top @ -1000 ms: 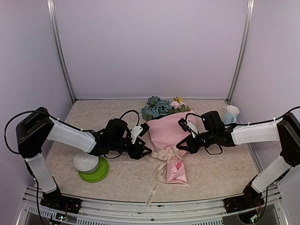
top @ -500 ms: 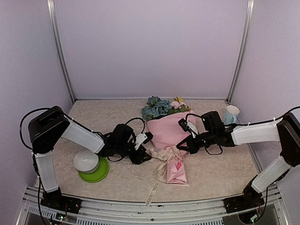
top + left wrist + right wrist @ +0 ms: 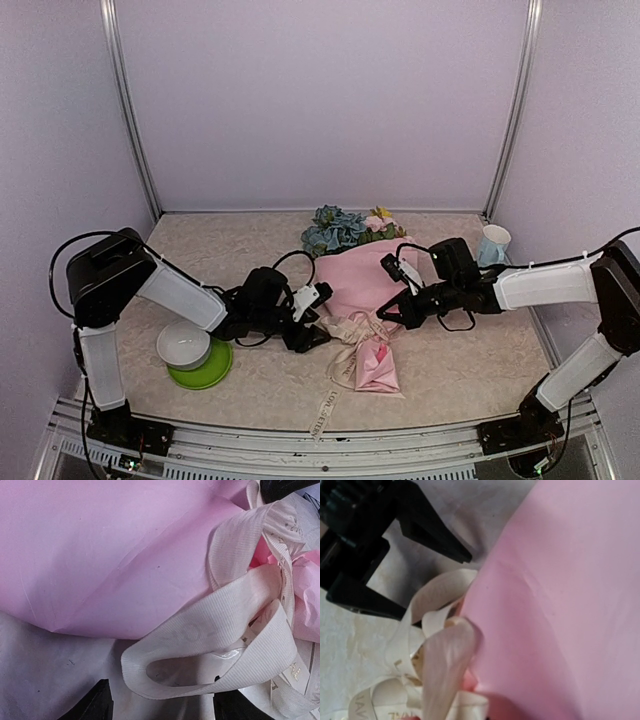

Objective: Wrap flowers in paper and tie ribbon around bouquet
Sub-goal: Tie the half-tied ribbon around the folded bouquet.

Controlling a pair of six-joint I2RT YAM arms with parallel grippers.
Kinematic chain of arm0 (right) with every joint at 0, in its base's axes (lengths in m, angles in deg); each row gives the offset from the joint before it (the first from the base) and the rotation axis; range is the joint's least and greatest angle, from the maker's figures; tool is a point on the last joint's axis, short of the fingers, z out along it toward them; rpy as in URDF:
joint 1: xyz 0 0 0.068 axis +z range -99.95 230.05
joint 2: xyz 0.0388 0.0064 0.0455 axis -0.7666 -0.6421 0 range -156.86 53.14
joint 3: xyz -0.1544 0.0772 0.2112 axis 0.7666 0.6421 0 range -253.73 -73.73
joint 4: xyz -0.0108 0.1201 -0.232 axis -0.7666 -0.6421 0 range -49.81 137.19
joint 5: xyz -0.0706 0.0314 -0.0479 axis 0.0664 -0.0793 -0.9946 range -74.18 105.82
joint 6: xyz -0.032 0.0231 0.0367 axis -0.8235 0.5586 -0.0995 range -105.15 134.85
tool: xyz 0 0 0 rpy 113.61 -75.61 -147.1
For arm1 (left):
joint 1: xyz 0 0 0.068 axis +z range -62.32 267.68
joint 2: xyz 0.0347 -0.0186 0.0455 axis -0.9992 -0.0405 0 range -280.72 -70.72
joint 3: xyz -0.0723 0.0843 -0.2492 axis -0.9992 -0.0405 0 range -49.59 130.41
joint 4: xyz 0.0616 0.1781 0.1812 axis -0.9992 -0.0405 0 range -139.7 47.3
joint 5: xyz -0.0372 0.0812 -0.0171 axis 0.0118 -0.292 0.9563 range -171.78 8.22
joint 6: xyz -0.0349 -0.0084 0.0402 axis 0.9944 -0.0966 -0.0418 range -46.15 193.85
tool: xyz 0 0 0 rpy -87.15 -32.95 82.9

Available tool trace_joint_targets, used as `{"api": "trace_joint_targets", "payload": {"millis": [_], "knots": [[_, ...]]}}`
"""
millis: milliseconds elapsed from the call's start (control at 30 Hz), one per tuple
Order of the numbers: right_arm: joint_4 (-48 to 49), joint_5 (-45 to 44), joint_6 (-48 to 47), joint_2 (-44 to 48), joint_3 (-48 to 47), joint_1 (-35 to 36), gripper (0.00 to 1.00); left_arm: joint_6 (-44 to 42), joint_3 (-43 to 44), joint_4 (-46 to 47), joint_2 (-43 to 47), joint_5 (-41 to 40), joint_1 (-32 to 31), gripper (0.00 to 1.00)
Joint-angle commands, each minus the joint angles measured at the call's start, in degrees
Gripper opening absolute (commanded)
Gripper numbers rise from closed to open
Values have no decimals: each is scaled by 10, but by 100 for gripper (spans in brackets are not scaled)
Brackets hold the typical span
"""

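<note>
Bouquet (image 3: 358, 290) lies mid-table, flowers (image 3: 340, 228) toward 12 o'clock, ribbon (image 3: 348, 332) round its waist. Left gripper (image 3: 320, 335) sits at the ribbon's 9 o'clock. Only its wrist view shows a loop lying between spread fingers (image 3: 95, 705). Right gripper (image 3: 386, 317), at 3 o'clock, is closed tight.

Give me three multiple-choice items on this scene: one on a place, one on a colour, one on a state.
1. The white bowl sits: A on the green plate; B on a shelf; C inside a cup.
2. The paper is: A blue; B pink; C green.
3. The left tool is: A shut on a stem; B shut on the bowl; C open, by the ribbon.
Key: 1 A, green rim shows under it; 2 B, pale pink wrap; 3 C, its fingers stand apart.
</note>
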Motion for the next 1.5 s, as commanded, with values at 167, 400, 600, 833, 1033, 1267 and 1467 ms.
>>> {"api": "trace_joint_targets", "payload": {"millis": [167, 400, 600, 833, 1033, 1267, 1467], "knots": [[-1, -8, 7, 19, 7, -4, 0, -12, -6, 55, 1, 53, -10, 36], [-18, -74, 21, 46, 11, -4, 0, -9, -22, 25, 21, 52, -8, 0], [-45, -138, 59, 98, 52, -16, 0, 10, -34, -22, 38, 13, -9, 0], [-84, -151, 102, 179, 122, -44, 0, 37, -50, -71, 63, -30, -8, 0], [-103, -146, 135, 202, 179, -103, 0, 54, -39, -137, 61, -85, -7, 0], [-76, -120, 154, 185, 203, -179, 0, 69, -28, -190, 52, -119, 2, 0], [-54, -128, 159, 187, 222, -217, 0, 86, -33, -200, 55, -122, 23, 0]]}}
